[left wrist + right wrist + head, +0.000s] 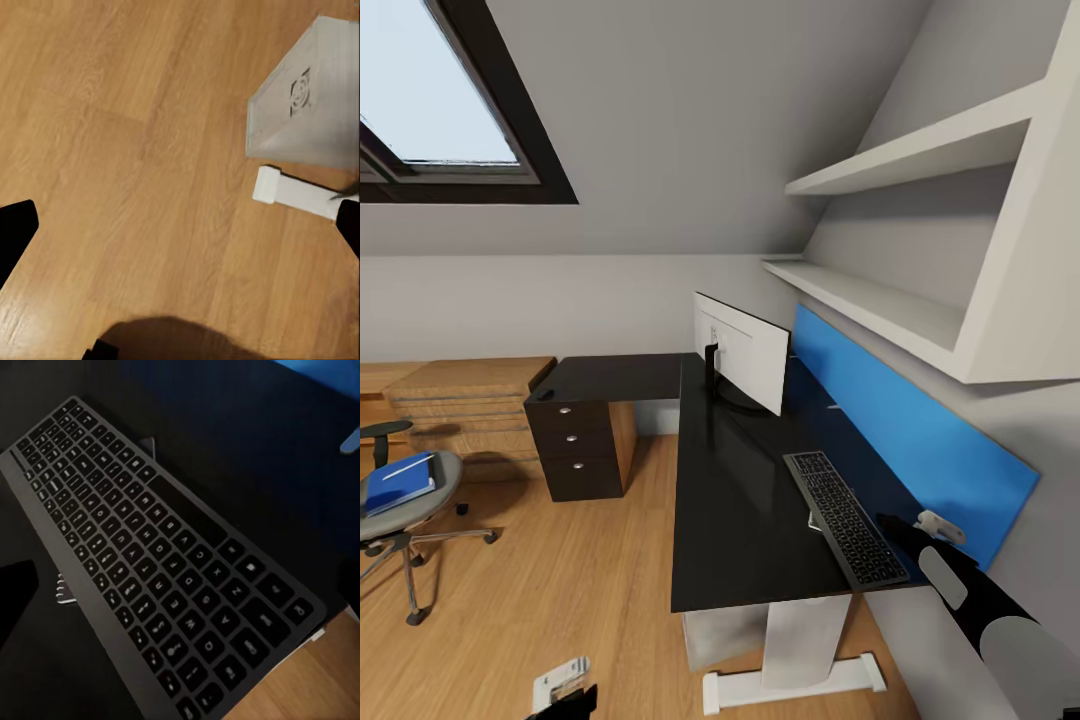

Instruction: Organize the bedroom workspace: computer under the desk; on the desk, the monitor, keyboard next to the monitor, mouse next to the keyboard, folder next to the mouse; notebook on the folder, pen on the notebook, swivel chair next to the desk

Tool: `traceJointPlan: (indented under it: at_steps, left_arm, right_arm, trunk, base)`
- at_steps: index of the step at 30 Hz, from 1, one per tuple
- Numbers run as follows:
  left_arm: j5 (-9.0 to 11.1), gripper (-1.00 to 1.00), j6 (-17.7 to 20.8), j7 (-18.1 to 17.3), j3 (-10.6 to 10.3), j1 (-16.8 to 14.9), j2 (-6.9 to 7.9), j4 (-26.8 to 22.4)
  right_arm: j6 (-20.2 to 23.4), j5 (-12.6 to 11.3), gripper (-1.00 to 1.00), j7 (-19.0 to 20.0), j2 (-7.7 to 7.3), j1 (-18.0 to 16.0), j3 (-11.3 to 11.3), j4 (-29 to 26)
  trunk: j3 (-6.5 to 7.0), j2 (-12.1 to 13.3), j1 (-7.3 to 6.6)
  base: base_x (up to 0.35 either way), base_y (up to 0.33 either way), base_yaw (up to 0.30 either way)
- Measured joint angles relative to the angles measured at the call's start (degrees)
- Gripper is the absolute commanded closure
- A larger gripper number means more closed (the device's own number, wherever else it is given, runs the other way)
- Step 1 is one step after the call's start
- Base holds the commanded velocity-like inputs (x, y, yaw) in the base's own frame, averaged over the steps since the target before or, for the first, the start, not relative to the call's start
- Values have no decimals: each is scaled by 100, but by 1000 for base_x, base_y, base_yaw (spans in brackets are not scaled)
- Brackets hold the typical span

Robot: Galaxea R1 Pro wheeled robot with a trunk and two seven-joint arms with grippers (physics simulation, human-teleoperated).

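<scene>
attic bedroom, wood floor (pixel 580 590), blue panel (pixel 920 440) on the wall behind the glossy black table (pixel 730 500). monitor (pixel 745 355) upright at the table's far end; keyboard (pixel 845 515) flat near the front edge, over a thin grey item partly hidden beneath. blue folder (pixel 400 483) on the swivel chair (pixel 405 515) seat, well apart. white computer (pixel 311 97) on the floor under the table. right end effector (pixel 935 528) just beside the keyboard, touching nothing seen; opening cannot be told. left end effector (pixel 180 232) spread apart, empty, over bare floor.

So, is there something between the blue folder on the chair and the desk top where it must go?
Nothing visible: bare wood floor separates the swivel chair, bearing the folder, from the desk.
</scene>
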Motion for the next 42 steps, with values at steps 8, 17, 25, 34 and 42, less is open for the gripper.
traceJointPlan:
  at_steps: [8, 17, 25, 34, 42]
  left_arm:
    - [152, -100, 2689, 364, 1506, -1, 227, -3412]
    - [133, -100, 3037, 647, 2140, 1, 150, -3912]
    - [110, -100, 2976, 604, 2520, 0, 144, -3720]
    - [107, -100, 2969, 595, 2543, 0, 135, -3706]
    - [107, -100, 2988, 594, 2546, 0, 135, -3821]
  right_arm:
    - [13, -146, -100, 22, 0, -1, -30, -72]
    - [29, -391, -100, 30, -18, 1, -56, -334]
    - [5, -396, -100, 100, -10, 8, -35, -348]
    - [17, -356, -100, 222, -16, 10, -8, -174]
    - [8, 78, -100, 217, -9, 3, 17, 152]
  trunk:
    - [-144, -322, 176]
    - [-307, -683, 374]
    - [-326, -726, 396]
    - [-326, -726, 394]
    - [-326, -726, 397]
  base:
    - [0, 0, 0]
    - [0, 0, 0]
    - [11, 0, 0]
    - [236, -50, 0]
    - [78, -13, 0]
